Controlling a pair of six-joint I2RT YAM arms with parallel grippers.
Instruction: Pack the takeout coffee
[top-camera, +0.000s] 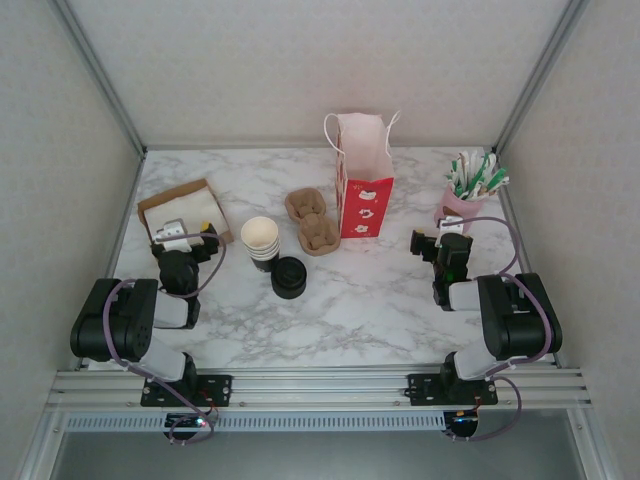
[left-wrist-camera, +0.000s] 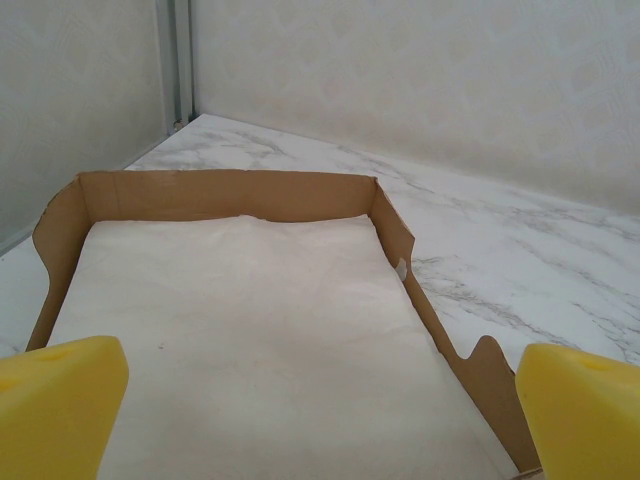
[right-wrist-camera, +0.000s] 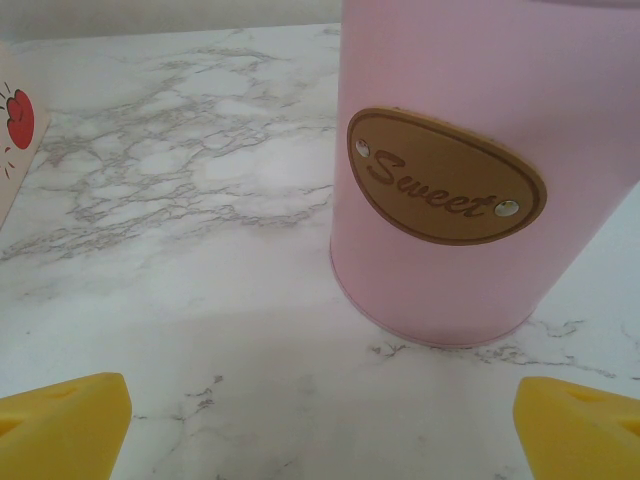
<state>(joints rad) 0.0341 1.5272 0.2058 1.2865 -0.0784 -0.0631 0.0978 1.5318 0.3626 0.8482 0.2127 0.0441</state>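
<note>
Both jaws were open, empty; takeout coffee (top-camera: 288, 277) sat near-left of the paper bag (top-camera: 362, 190), best gripped by its sides, kept upright.

The pink tin (right-wrist-camera: 450, 100) is cut off at the top edge (rim and all), the paper bag (right-wrist-camera: 14, 115) at left.

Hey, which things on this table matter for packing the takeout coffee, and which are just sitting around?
For the job:
- takeout coffee
- paper bag, likely where it goes
- pulp cup carriers, possibly

Just lying about:
- stack of lidless cups
- cardboard tray holding white paper
- pink tin labelled Sweet
</note>
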